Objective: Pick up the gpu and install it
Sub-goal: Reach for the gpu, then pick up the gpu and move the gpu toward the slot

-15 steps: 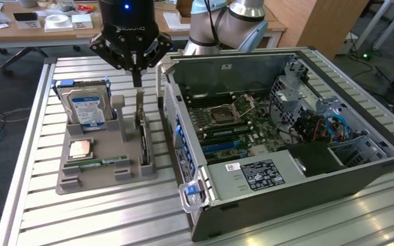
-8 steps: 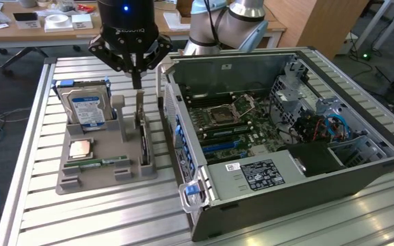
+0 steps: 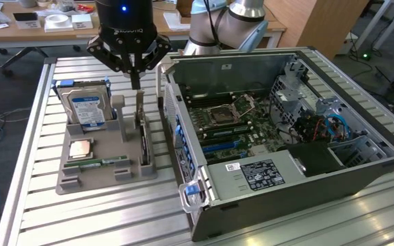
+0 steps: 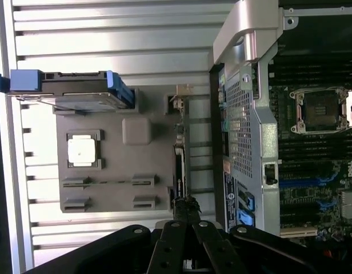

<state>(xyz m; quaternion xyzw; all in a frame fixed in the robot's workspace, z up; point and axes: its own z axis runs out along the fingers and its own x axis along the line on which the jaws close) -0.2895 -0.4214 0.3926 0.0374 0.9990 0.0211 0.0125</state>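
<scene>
The gpu (image 3: pixel 141 115) is a thin card standing on edge in a slot of the grey holder (image 3: pixel 98 180), tan-grey on the side facing the exterior view. From the wrist it appears edge-on as a dark strip (image 4: pixel 179 160). My gripper (image 3: pixel 135 86) hangs straight above the card, fingers shut into one narrow point clear above its top edge. In the wrist view the shut gripper (image 4: pixel 185 209) overlaps the lower end of the strip. The tips do not pinch the card but only meet above it. The card still stands in its slot.
The holder (image 4: pixel 136 132) also carries a blue-labelled hard drive (image 3: pixel 86 110), a CPU (image 3: pixel 80 148) and a green memory stick (image 3: pixel 104 161). The open computer case (image 3: pixel 183 154) lies to the exterior view's right, its motherboard (image 3: pixel 231 120) exposed. Slatted metal tabletop (image 3: pixel 115 220) all around.
</scene>
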